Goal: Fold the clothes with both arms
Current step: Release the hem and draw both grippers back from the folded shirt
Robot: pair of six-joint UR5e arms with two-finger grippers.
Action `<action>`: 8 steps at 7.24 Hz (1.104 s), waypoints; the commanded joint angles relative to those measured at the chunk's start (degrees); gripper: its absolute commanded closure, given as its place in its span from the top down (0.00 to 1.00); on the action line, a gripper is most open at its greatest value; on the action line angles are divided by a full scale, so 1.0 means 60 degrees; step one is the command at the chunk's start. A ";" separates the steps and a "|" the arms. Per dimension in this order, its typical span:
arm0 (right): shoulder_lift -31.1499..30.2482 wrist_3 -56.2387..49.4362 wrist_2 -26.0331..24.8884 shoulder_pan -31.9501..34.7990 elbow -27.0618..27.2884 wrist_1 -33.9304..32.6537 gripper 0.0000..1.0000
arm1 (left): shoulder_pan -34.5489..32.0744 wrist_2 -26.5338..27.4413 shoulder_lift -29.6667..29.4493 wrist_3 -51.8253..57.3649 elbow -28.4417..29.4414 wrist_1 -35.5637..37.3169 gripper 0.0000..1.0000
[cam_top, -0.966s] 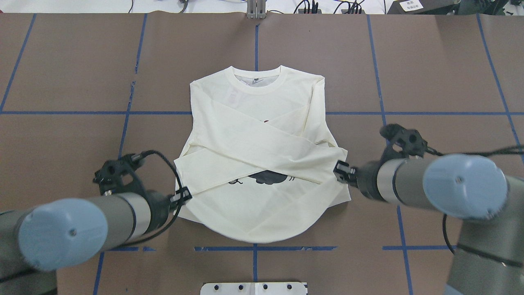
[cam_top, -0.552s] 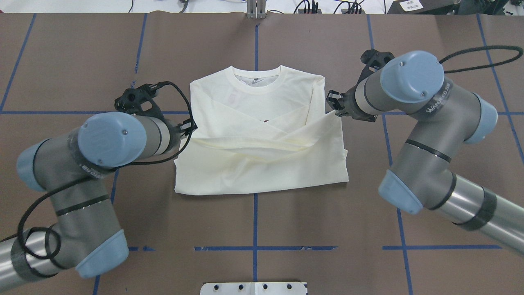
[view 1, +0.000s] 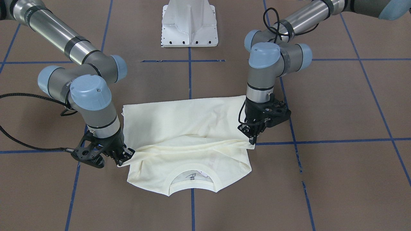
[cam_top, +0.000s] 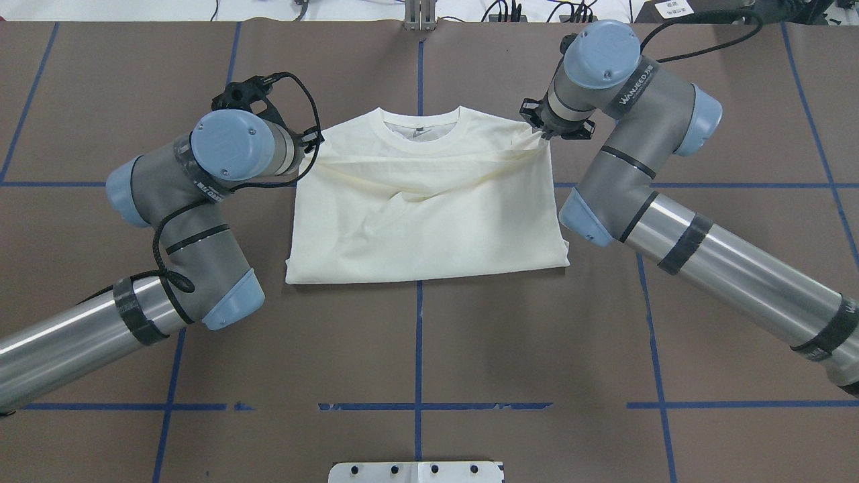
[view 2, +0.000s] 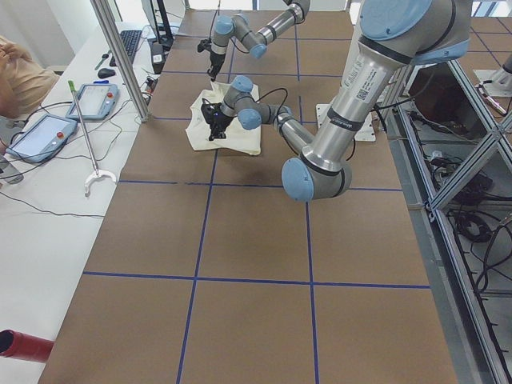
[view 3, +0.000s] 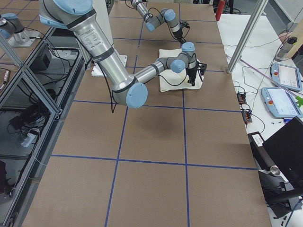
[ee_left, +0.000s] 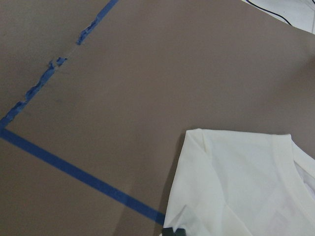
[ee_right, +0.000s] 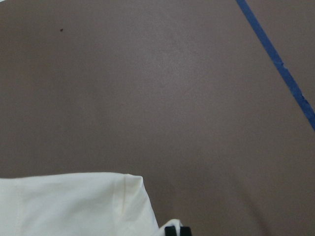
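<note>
Left arm (cam_top: pixel 194 221), right arm (cam_top: pixel 621 174) elbows bent, wrists pointing down near far table (cam_top: pixel 416 349) edge. Left gripper (cam_top: pixel 313 141), right gripper (cam_top: pixel 541 131) fingers pinch folded-over T-shirt (cam_top: pixel 429 221) corners. T-shirt mid-table, collar toward far edge, long axis left-right.

I see the table (cam_top: pixel 335 349) covered in brown sheeting, gridded with blue tape lines (cam_top: pixel 418 349). Beside it runs a white bench (view 2: pixel 40 240) with two teach pendants (view 2: pixel 100 100), a keyboard (view 2: pixel 132 40) and cables. An aluminium post (view 2: pixel 120 56) stands at its edge.
</note>
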 commanded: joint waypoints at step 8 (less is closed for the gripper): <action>0.0381 0.0125 0.0110 -0.0083 -0.0132 0.0702 0.61 | -0.0736 -0.0051 0.0599 0.1953 -0.0196 -0.1020 0.55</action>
